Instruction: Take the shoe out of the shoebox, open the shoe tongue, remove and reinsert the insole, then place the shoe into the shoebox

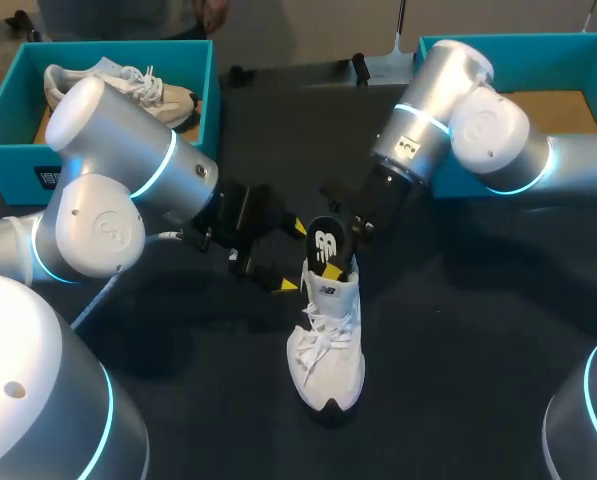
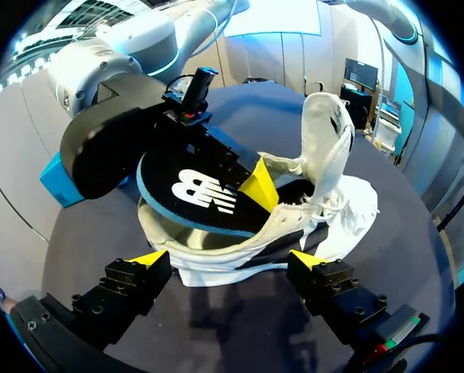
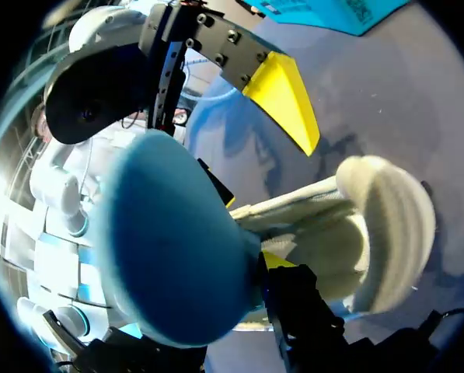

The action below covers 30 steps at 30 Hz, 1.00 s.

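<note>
White sneaker point(image 1: 326, 350) stands on its sole on the dark table point(image 1: 478, 330), outside both boxes, toe toward the robot and heel end toward the boxes. Laces are loose. In the left wrist view the tongue point(image 2: 327, 128) is lifted up and away from the opening.

Insole point(image 1: 324, 243), black top with a white logo and a blue underside, sticks up at a tilt out of the shoe's opening, with its lower end still inside the shoe.

Right gripper point(image 1: 335, 265) comes in from the right and sits at the shoe's opening, fingers pinching the insole. One yellow tip point(image 2: 259, 188) presses on the printed face. The other point(image 3: 275, 260) shows at the blue underside and is mostly hidden.

Left gripper point(image 1: 290, 256) is just beside the shoe's heel end on the left. Its fingers are spread wide and hold nothing. In the left wrist view the shoe's side lies ahead of the two tips, apart from both.

Teal shoebox point(image 1: 8, 160) at the far left of the table holds a beige sneaker point(image 1: 128, 85) lying inside. Second teal box point(image 1: 538, 48) at the far right sits behind the right arm, its brown floor partly visible.
</note>
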### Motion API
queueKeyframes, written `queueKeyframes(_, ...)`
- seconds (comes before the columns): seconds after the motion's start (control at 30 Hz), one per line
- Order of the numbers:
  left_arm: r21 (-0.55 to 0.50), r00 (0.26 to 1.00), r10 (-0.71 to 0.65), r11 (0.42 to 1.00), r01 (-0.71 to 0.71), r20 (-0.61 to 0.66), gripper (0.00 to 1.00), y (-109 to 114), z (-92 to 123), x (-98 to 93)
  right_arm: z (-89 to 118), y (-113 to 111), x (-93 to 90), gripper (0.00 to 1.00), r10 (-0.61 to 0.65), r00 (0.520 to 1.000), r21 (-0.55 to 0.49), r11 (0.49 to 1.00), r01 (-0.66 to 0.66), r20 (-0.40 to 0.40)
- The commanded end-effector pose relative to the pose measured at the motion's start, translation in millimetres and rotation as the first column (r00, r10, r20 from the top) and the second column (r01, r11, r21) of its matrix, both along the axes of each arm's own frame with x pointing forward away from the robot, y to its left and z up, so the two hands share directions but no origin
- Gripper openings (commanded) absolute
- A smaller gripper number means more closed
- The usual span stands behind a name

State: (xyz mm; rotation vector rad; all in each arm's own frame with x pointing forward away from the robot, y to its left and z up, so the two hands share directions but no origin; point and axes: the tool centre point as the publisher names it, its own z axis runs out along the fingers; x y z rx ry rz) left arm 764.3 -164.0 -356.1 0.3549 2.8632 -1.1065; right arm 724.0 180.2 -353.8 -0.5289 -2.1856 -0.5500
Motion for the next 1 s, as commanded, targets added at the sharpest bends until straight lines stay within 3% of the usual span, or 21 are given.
queueKeyframes(0.03, 0.002, 1.0, 0.001, 1.0, -0.001, 0.002, 1.0, 0, 0, -0.8, 9, -2, 2.7, 0.3, 0.001, 1.0, -0.011, 1.0, -0.001, 0.021)
queueKeyframes(0.17, 0.002, 1.0, 0.001, 1.0, -0.001, 0.002, 1.0, 0, 0, -0.8, 8, -3, 7.8, 0.29, 0.0, 1.0, -0.013, 1.0, 0.0, 0.029)
queueKeyframes(0.33, 0.002, 1.0, 0.001, 1.0, -0.001, 0.002, 1.0, 0, 0, -0.8, 2, -6, 13.0, 0.0, -0.007, 0.999, -0.025, 1.0, 0.008, 0.032)
queueKeyframes(0.93, 0.002, 1.0, 0.001, 1.0, -0.001, 0.002, 1.0, 0, 0, -0.8, -11, -8, -9.3, 0.0, -0.041, 0.999, -0.043, 0.998, 0.04, -0.012)
queueKeyframes(1.0, 0.002, 1.0, 0.001, 1.0, -0.001, 0.002, 1.0, 0, 0, -0.8, -10, -7, -9.2, 0.07, -0.04, 0.999, -0.047, 0.998, 0.039, -0.008)
